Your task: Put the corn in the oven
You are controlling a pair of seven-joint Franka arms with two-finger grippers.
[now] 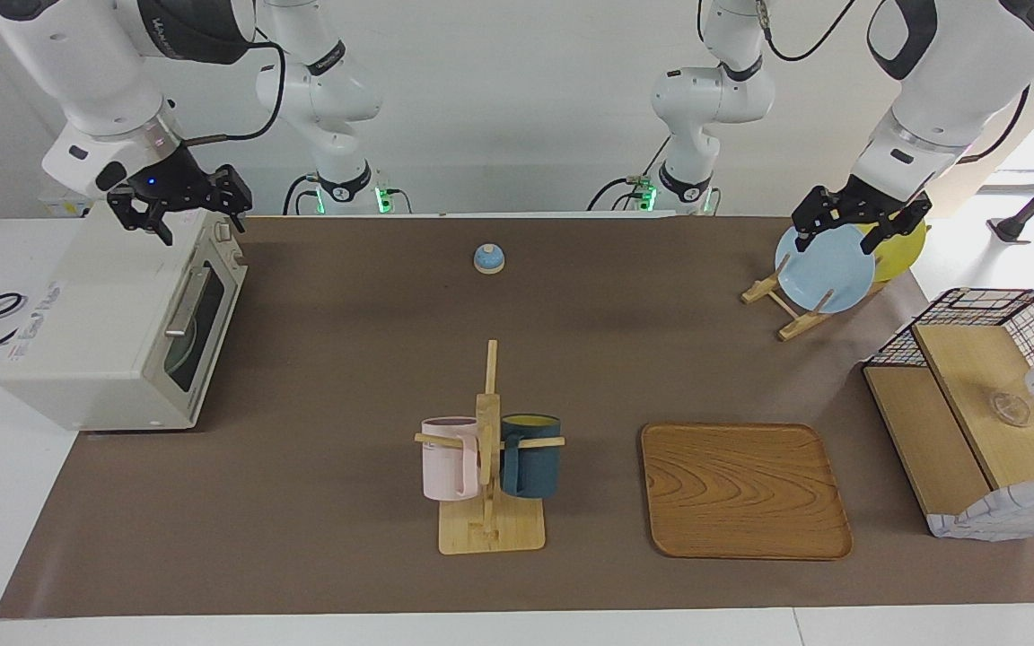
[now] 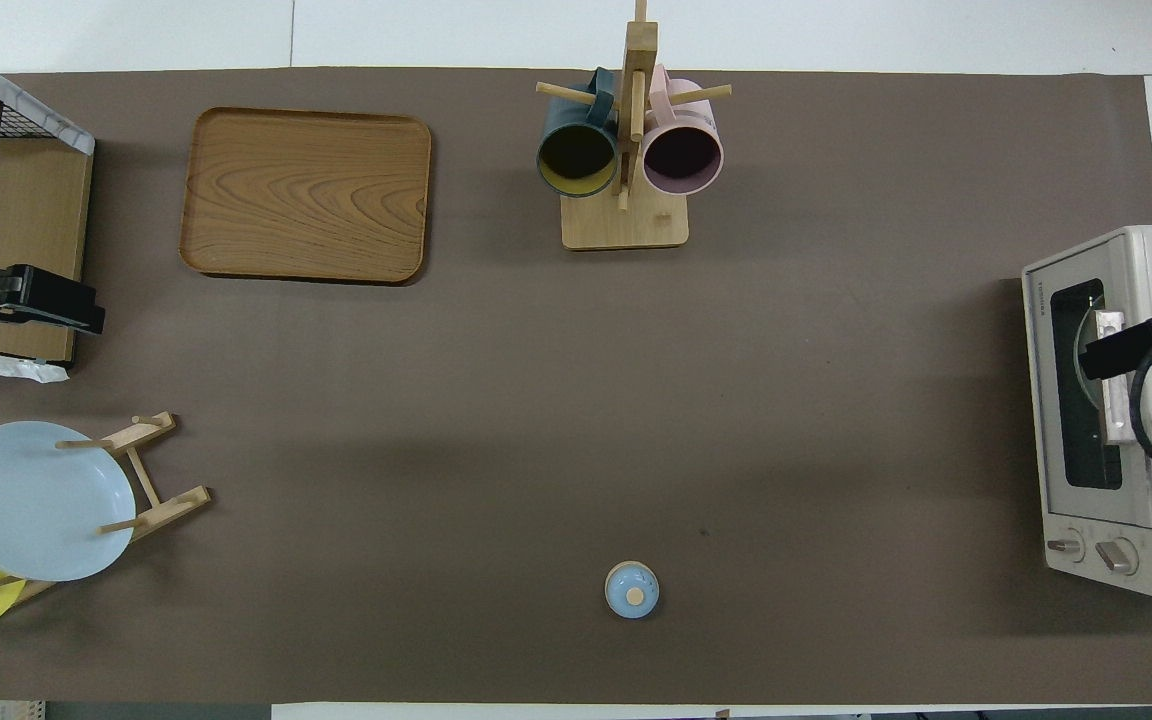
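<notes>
Facing view: right pincer open over oven.

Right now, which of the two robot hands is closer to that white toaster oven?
The right hand: it hangs open just above the oven. The left hand waits at the table's other end.

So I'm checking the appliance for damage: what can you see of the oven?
The oven is a boxy off-white toaster oven at the right arm's end of the table. Its door is shut, with a dark glass window, a metal bar handle and two knobs beside it. The right pincer hangs open above it, touching nothing.
</notes>
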